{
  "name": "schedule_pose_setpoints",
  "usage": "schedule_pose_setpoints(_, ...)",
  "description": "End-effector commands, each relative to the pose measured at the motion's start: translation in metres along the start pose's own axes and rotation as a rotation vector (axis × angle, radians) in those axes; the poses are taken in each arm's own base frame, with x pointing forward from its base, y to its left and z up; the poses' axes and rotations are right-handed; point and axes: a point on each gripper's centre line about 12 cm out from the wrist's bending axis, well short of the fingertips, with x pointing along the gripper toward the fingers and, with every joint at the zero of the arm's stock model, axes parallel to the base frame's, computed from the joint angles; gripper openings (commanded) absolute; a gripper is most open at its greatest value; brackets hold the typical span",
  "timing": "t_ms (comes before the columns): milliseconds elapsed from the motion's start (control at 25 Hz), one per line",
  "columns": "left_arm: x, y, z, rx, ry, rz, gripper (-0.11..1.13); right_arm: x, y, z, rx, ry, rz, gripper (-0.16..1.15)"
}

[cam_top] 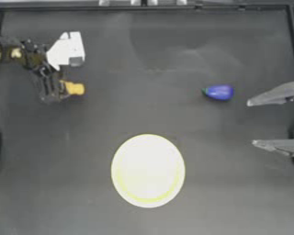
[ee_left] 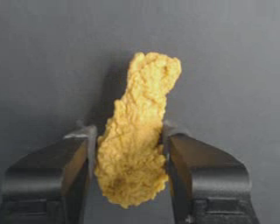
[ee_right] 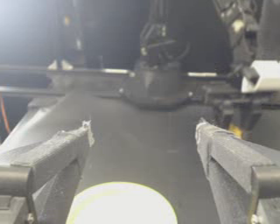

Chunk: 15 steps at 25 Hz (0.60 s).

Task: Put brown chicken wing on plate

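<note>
Our left gripper (ee_left: 129,164) is clamped on the lumpy, crumb-textured golden-brown toy chicken wing (ee_left: 136,131), whose narrow end juts past the jaw tips over the matte dark table (cam_top: 143,59). From above, the wing (cam_top: 74,88) sits in the table's left part, well apart from the large round cream plate with a yellowish-green rim (cam_top: 148,170), bare and smooth. Open table lies between them. Farther right, a rounded blue-purple toy with a green tip (cam_top: 218,92) lies near our right gripper (cam_top: 260,123), parked at the table's right edge with its jaws spread wide.
</note>
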Motion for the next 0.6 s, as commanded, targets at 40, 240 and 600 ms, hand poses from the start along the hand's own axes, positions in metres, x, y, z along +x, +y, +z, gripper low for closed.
schedule_pose_setpoints(40,-0.039,-0.018,0.032,0.058,-0.145,0.010,0.35,0.001,0.000,0.004,0.001,-0.011,-0.001,1.00)
schedule_pose_setpoints(240,-0.059,-0.058,0.061,0.128,-0.227,-0.037,0.34,0.002,0.000,0.005,-0.002,-0.012,0.000,1.00)
schedule_pose_setpoints(600,-0.069,-0.130,0.104,0.291,-0.307,-0.118,0.34,0.002,0.000,0.006,0.001,-0.014,0.000,1.00)
